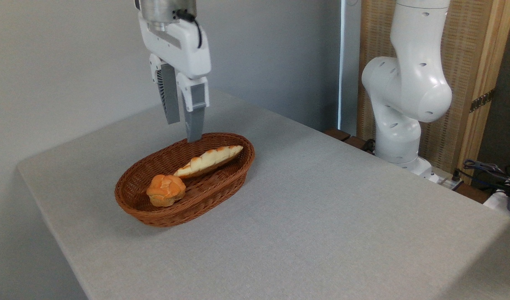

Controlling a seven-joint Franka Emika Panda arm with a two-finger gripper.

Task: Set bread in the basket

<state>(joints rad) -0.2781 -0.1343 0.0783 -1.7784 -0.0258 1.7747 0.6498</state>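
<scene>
You have the long braided bread (208, 161) lying inside the basket (221, 189), so by the look of it the placing itself is done. The loaf rests slantwise along the far right side, its upper end propped on the woven wall near the rim and its lower end down on the basket floor close to the round bun (166, 190). That tilt makes sense: the basket is shallow and its sides slope, so a long loaf let down near one wall will lean on it instead of lying flat. The bun sits at the near left end, touching or almost touching the loaf's lower tip; you cannot tell which from here.

Your pincer (182, 131) hangs above the far rim of the basket, pointing straight down, with its two fingers (194, 121) set wide apart and nothing between them. It is clear of the bread, and the tips sit just over the rim from this angle, though how high above it you cannot judge exactly.

The basket stands on the grey desk (342, 208), well to the left of the arm's base (401, 154), with bare surface around it. If anything is left, it is only to raise the arm away; go straight up so the fingers do not catch the braided rim or nudge the propped loaf
</scene>
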